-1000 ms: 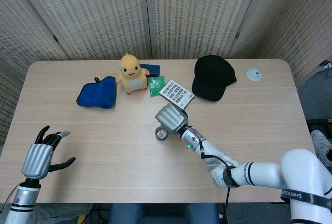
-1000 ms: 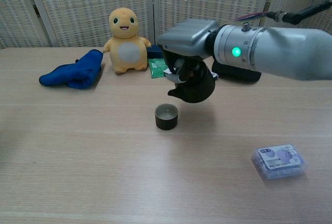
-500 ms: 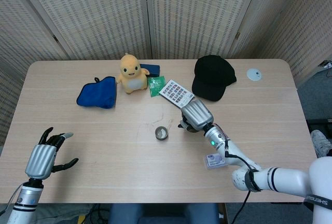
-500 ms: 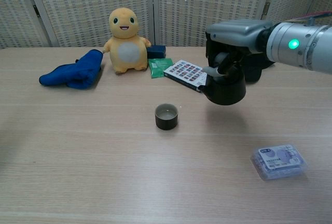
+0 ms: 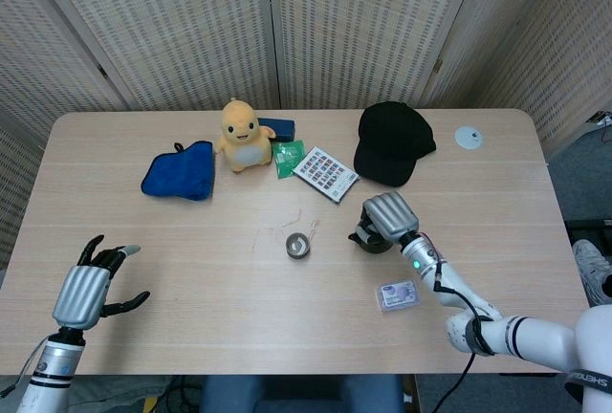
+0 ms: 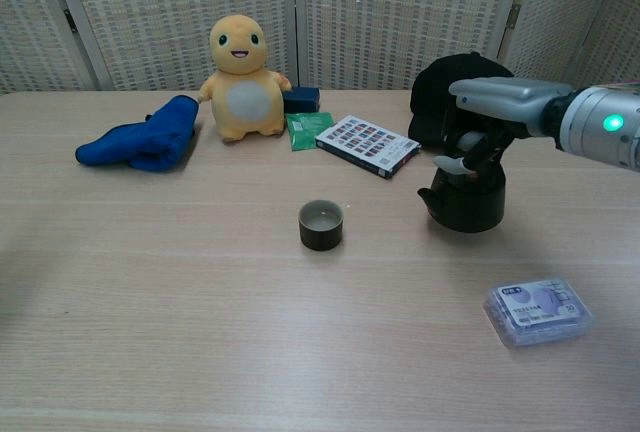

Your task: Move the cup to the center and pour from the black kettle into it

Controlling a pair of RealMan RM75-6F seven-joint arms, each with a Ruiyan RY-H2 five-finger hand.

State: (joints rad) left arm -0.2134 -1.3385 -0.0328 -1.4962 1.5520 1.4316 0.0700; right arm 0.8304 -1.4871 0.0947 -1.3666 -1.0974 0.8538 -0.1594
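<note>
cup (image 6: 321, 224) frame centre, upright | kettle (image 6: 465, 202) just above table right of it | right hand (image 6: 487, 117) holding kettle | left hand (image 5: 84, 291) lower left, fingers spread, empty | risk: releasing off-balance could tip kettle

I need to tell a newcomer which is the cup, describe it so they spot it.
Start at the yellow plush toy at the back of the wooden table. Nearer the camera, mid-table, stands a small dark round cup, open-topped, alone, shorter than the black kettle on its right.
</note>
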